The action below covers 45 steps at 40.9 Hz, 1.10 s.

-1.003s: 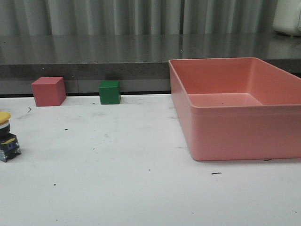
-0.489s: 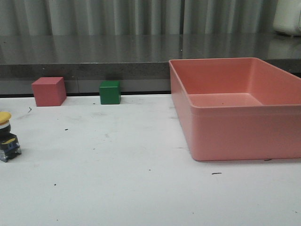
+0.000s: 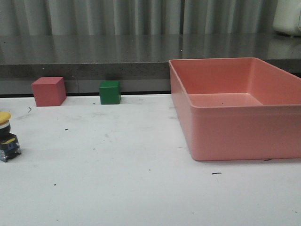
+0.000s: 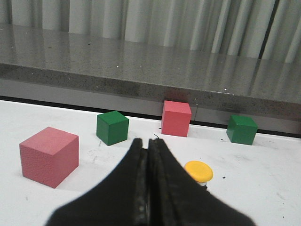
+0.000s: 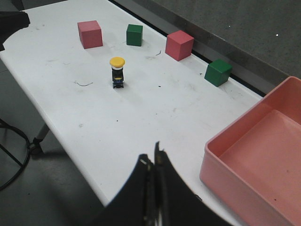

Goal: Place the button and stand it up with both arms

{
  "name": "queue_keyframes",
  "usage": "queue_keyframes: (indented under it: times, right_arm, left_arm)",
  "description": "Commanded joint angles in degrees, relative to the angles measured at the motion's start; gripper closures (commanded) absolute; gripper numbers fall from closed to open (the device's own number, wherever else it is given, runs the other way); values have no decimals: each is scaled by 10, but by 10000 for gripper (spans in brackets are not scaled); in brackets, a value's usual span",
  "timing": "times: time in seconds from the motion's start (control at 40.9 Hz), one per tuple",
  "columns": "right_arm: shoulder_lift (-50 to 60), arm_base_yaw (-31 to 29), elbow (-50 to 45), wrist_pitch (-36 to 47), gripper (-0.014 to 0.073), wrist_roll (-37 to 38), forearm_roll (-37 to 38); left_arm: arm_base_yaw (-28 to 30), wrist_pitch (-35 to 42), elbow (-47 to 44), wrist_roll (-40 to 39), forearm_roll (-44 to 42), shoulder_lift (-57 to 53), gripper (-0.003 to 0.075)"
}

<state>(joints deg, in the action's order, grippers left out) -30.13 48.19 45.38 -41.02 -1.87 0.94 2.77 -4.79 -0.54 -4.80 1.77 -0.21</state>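
At table's left edge: button (image 3: 6, 136) upright, yellow cap up, free of both grippers; red cube (image 3: 48, 91), green cube (image 3: 110, 92) behind it; pink bin (image 3: 235, 113) far right; left gripper (image 4: 148, 155) pressed together, empty; right gripper (image 5: 154, 167) likewise

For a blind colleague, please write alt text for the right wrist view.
A yellow-capped button stands upright on a white table among two red and two green cubes. The right tool, shut, is in the foreground, beside a pink bin.
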Motion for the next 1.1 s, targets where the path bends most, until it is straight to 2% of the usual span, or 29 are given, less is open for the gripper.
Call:
queue_keyframes:
  times: [0.0, 0.245, 0.367, 0.514, 0.832, 1.076]
  right_arm:
    - [-2, -3, 14, 42, 662, -6, 0]
    - [2, -1, 7, 46, 662, -6, 1]
    - [20, -36, -19, 62, 662, -6, -9]
    - [66, -139, -94, 129, 662, -6, -45]
    - [219, -357, -313, 330, 662, -6, -52]
    - [306, -447, -436, 428, 662, -6, -52]
  left_arm:
    - [1, 48, -8, -6, 1, -14, 740]
    - [1, 48, -8, -6, 1, -14, 740]
    - [1, 48, -8, -6, 1, -13, 740]
    - [1, 48, -8, -6, 1, -13, 740]
    - [1, 48, -8, -6, 1, -13, 740]
    - [1, 48, -8, -6, 1, -13, 740]
